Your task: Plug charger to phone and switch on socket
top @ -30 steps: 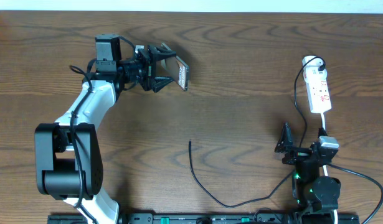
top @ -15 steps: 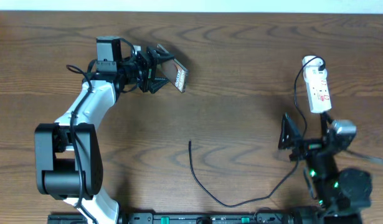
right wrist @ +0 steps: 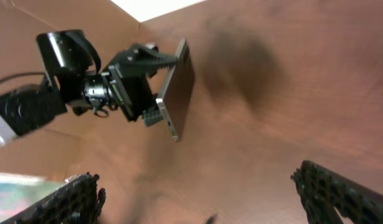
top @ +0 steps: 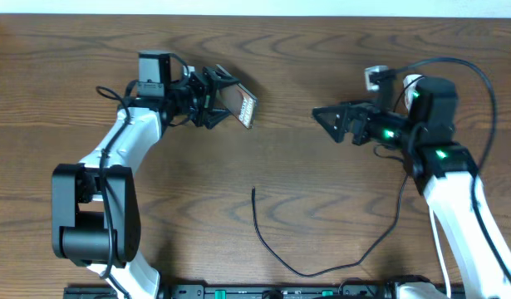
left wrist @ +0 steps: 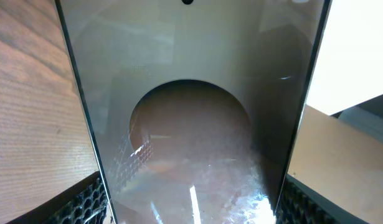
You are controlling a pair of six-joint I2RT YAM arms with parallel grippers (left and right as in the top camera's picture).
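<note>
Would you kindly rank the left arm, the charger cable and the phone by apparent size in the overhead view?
1. left arm
2. charger cable, long in span though thin
3. phone, held tilted, so it looks foreshortened

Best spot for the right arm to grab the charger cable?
Just behind the plug tip, where the charger lies straight and flat on the table. Come from above with the open right gripper, jaws across the cable; nothing crowds that end.

Dark brown wood-grain table (top: 321, 75), grain running left to right, thin pale strip (top: 255, 7) along its far edge, soft even light, faint sheen on the wood, bright white patch (right wrist: 160, 6) past the tabletop
</note>
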